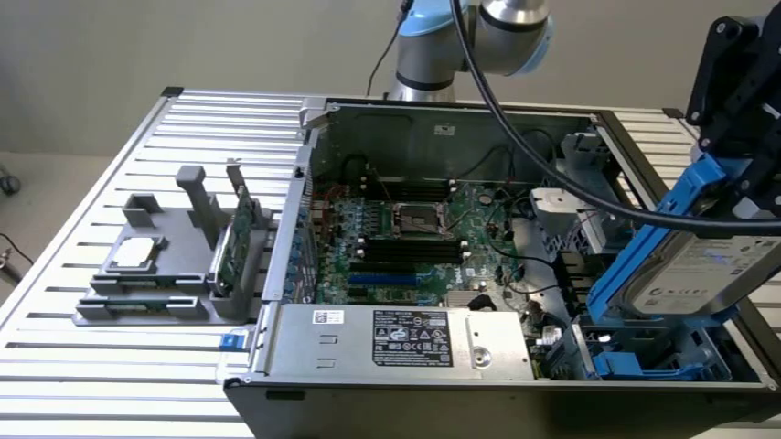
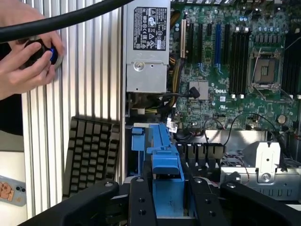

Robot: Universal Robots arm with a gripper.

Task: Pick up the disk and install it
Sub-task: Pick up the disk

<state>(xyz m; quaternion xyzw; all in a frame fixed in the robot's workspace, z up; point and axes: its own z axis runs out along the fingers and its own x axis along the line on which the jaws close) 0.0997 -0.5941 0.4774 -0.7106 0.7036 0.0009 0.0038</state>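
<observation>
In the exterior view my gripper (image 1: 736, 187) is at the right, shut on the disk (image 1: 698, 267), a silver-grey drive with a white label in a bright blue carrier. The disk hangs tilted above the right end of the open computer case (image 1: 320, 165), over the drive bay (image 1: 647, 358) with its blue parts. The wrist view looks down past the black fingers (image 2: 141, 203), which grip the blue carrier (image 2: 166, 170) between them, with the bay area and motherboard (image 2: 235, 52) beyond it.
A grey fixture (image 1: 153, 302) at the exterior view's left holds a small silver chip (image 1: 137, 251) and an upright green card (image 1: 240, 233). The power supply (image 1: 403, 338) lies along the case's front. A person's hand (image 2: 23, 63) grips a black-and-blue knob near a keyboard (image 2: 91, 153).
</observation>
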